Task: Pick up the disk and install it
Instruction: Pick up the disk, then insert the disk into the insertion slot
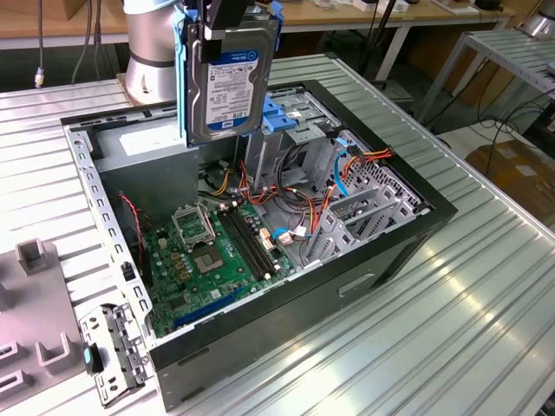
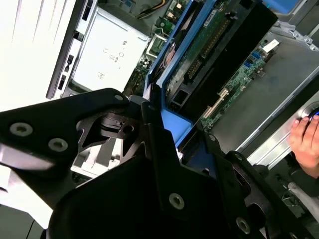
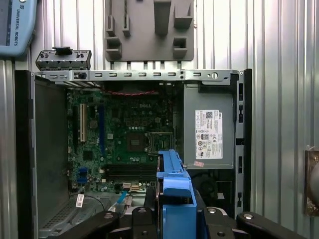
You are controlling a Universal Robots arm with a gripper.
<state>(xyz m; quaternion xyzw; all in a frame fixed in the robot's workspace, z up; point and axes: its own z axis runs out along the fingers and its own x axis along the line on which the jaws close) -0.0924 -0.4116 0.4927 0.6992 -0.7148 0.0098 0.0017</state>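
Note:
The disk (image 1: 231,87), a silver-grey hard drive with a white-and-blue label in a light blue carrier rail, hangs upright above the back of the open computer case (image 1: 416,227). My gripper (image 1: 227,24) is shut on its top edge. The drive bay (image 1: 293,121) with blue latches stands just to the exterior view's right of the disk. In the first wrist view the disk's blue carrier edge (image 3: 174,199) sits between my fingers (image 3: 144,219), over the motherboard (image 3: 124,134). In the second wrist view the disk (image 2: 199,59) extends away from my gripper (image 2: 162,124).
The grey power supply box (image 3: 208,134) with a white sticker fills one corner of the case. Cables (image 1: 299,195) crowd the space beside the bay. A grey fixture plate (image 1: 35,303) and a loose metal bracket (image 1: 113,347) lie at the exterior view's left. A hand (image 2: 306,142) rests nearby.

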